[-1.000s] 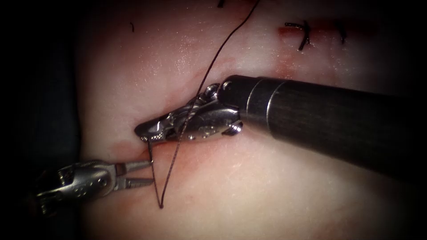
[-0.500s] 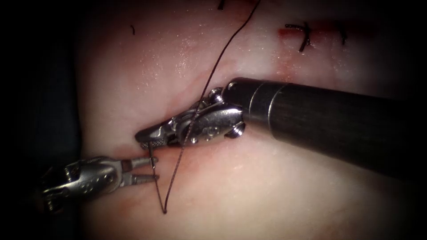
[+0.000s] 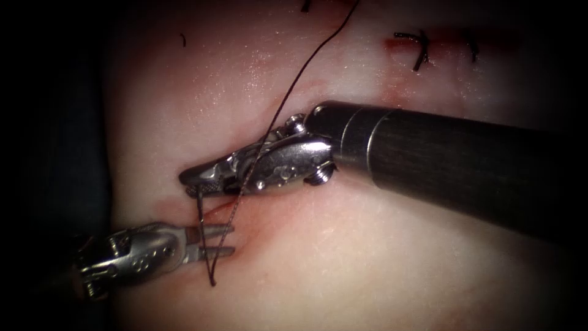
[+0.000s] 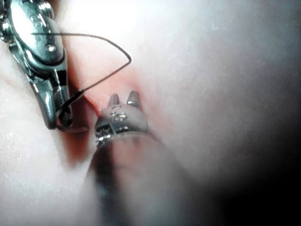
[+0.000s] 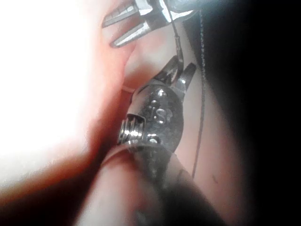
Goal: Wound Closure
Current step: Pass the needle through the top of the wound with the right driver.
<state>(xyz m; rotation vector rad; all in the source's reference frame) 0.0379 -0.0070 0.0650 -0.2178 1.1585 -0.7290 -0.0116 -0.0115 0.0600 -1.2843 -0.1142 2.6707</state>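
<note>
Needle (image 3: 203, 236) hangs at lower left of the frame, pinched near one end by the right hand (image 3: 195, 182), clear of the tissue (image 3: 343, 257). Left hand (image 3: 225, 240) sits spread beside the thread, which trails to the upper edge.

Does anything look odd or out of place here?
Nothing stands out. The right tool holds the needle at its end; the left tool is open beside the thread, gripping nothing. The thread runs loose over the tissue.
</note>
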